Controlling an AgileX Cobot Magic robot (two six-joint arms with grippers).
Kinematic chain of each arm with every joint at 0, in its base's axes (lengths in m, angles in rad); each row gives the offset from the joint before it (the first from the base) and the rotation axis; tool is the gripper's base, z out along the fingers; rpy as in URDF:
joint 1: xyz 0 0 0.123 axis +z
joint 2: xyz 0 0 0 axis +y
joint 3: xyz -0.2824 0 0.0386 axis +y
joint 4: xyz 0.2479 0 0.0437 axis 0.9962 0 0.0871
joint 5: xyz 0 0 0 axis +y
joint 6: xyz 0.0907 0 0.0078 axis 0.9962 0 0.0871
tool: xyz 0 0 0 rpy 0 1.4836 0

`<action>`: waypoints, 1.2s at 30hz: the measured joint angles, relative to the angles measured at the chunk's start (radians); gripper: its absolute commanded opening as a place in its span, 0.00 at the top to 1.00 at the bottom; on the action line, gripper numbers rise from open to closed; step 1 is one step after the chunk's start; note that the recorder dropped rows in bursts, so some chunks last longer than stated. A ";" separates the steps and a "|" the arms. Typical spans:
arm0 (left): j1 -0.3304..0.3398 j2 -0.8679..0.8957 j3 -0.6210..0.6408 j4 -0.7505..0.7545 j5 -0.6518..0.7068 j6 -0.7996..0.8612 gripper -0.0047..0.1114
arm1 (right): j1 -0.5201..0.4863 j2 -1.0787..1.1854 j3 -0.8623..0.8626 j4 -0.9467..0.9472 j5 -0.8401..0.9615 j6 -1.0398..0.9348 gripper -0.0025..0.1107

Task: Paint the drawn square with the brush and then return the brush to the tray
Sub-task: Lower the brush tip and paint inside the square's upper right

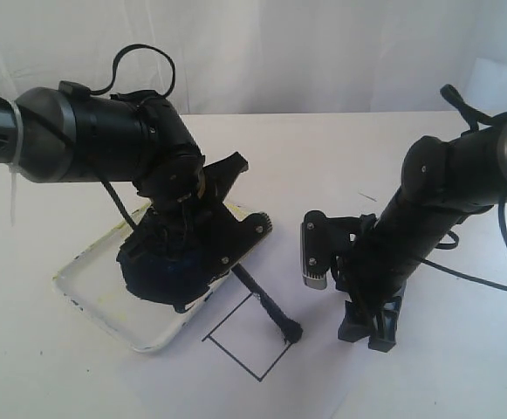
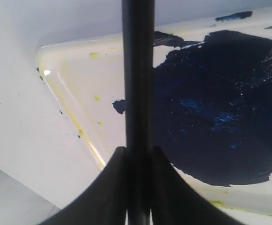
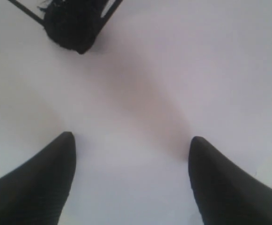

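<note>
- At the lower left of the exterior view we see the tray (image 1: 92, 288) lying flat on the white surface (image 1: 52, 375). Its rim is stained yellowish, and the near corner points toward the bottom of the frame.
- In the left wrist view a blue-black paint puddle (image 2: 220, 108) covers a large part of the tray's floor. The rest of the floor is bare white with small yellow specks.
- Above the tray, left of centre, we find the left gripper (image 2: 138, 157) hanging over the puddle. Its jaws are drawn narrow and clamped on the handle of the brush (image 1: 266, 304).
- The brush slants from that grip, past the tray's right edge, toward the lower middle of the frame. Its dark tip is down at the right edge of the drawn square (image 1: 249, 340).
- The square lies just right of the tray's near corner, in the lower middle. Its inside looks blank white to us. The right wrist view shows the dark bristle tip against two of its lines.
- At the right we see the right gripper (image 1: 368, 336) pointing down at the white surface, just right of the brush tip and apart from it. Its fingers (image 3: 47, 178) stand wide with nothing between them.
</note>
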 measured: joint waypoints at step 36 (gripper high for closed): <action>0.044 0.000 0.000 0.069 0.003 -0.027 0.96 | 0.000 0.000 0.000 0.002 -0.004 0.019 0.41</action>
